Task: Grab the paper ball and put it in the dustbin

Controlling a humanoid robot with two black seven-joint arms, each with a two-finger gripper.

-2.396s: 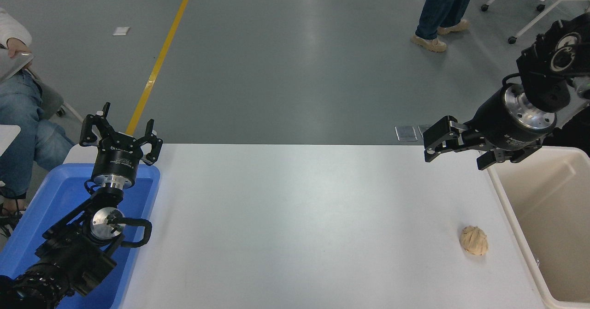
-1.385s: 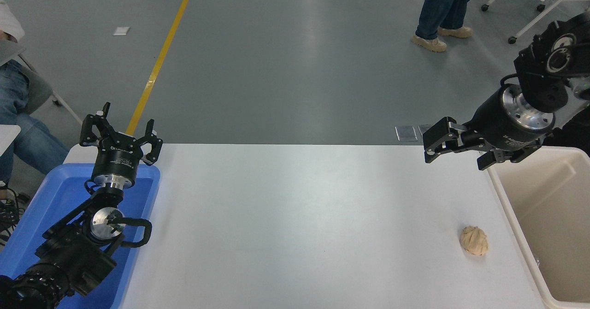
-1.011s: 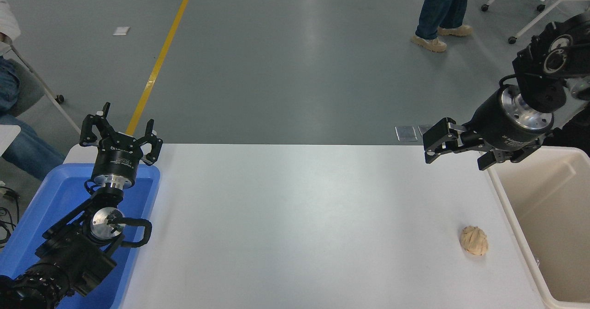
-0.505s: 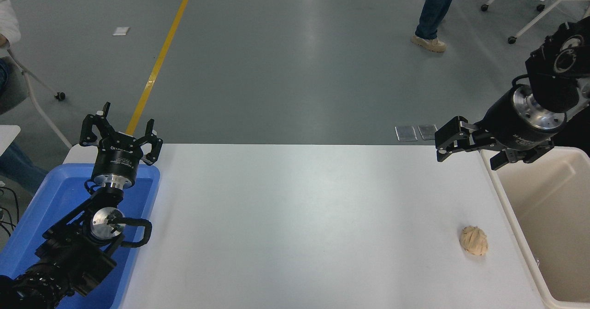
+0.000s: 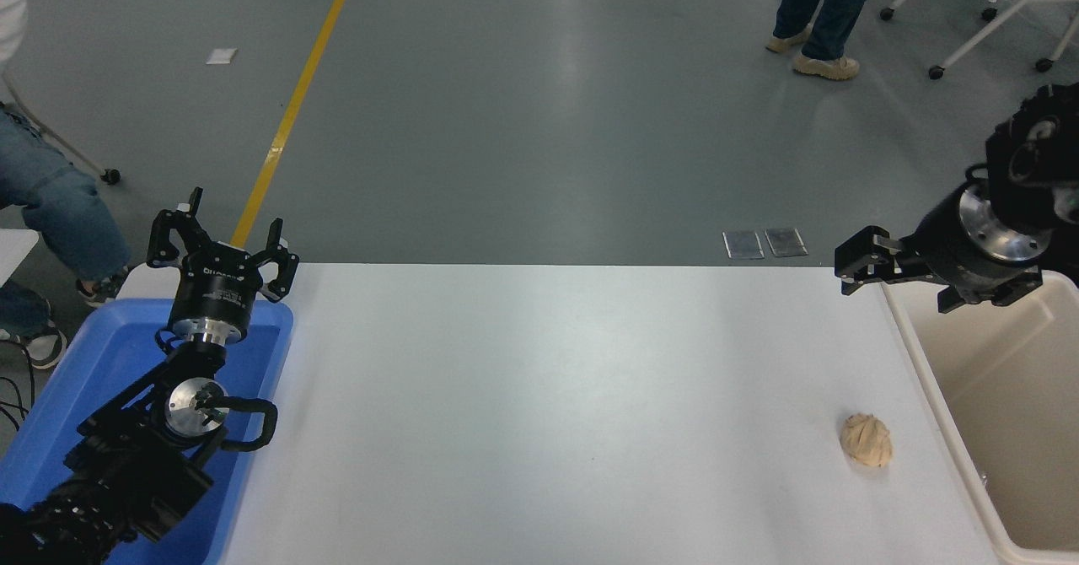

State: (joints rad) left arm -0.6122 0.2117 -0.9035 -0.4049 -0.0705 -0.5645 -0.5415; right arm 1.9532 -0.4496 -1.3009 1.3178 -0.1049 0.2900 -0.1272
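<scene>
Right gripper (image 5: 898, 282) spread, empty, above the far corner of the dustbin (image 5: 936, 396). Paper ball (image 5: 866, 440) ungrasped on the white table (image 5: 539, 413), just beside the dustbin's left wall: pickup and drop both left. Wrinkly tan lump; smooth cream plastic, rounded rim. Left gripper (image 5: 222, 240) parked, spread, far across the table from the dustbin.

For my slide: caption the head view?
Tan crumpled paper ball lies on white table beside cream plastic dustbin; right gripper raised.
</scene>
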